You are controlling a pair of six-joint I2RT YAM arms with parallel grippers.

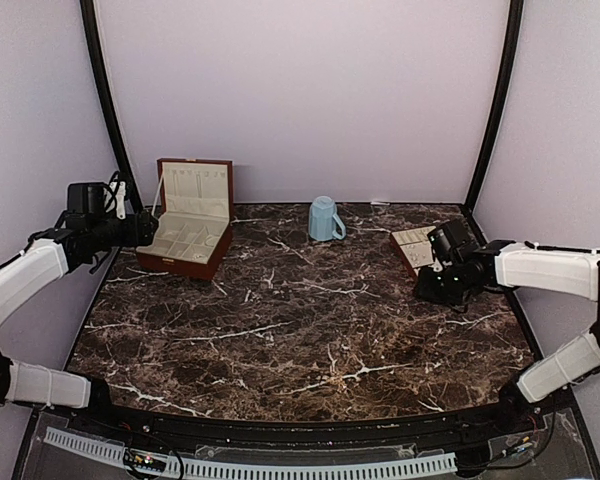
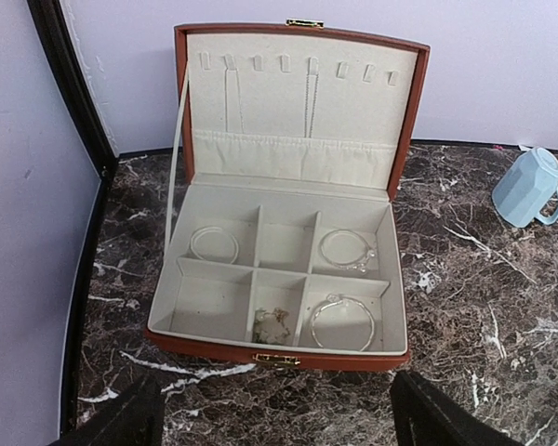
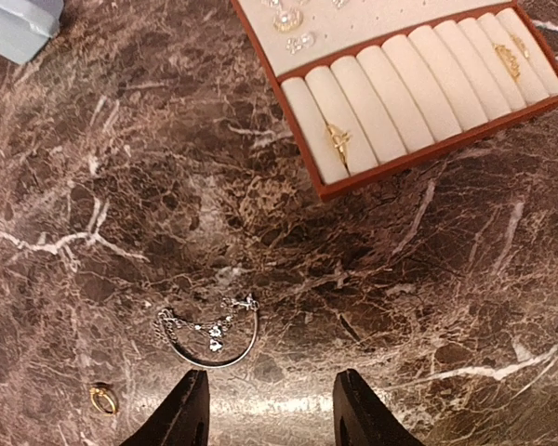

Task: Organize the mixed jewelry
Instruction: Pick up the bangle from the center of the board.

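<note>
Clearly the right gripper (image 3: pixel 272 390) is the one placed for the next pick; its jaws stand released and empty at the bottom edge of the right wrist view, and a loose silver bracelet (image 3: pixel 207 336) lies on the marble tabletop (image 3: pixel 465 307) just above them, touching neither finger; it sits left of the jaws' midline, nearer the left-hand finger, its curved band running across the frame, roughly parallel to the gap between the jaws; closing straight down would likely miss it, so I judge that a small shift toward frame left, and perhaps a wrist turn, is needed to span the thin band; a small gold ring (image 3: pixel 102 398) lies near the lower left corner; the ring tray (image 3: pixel 418 156) fills the upper right, well apart from the bracelet; the left gripper (image 2: pixel 277 390), likewise released and empty, hovers before the open jewelry box (image 2: pixel 353 355), far from these loose pieces.
</note>
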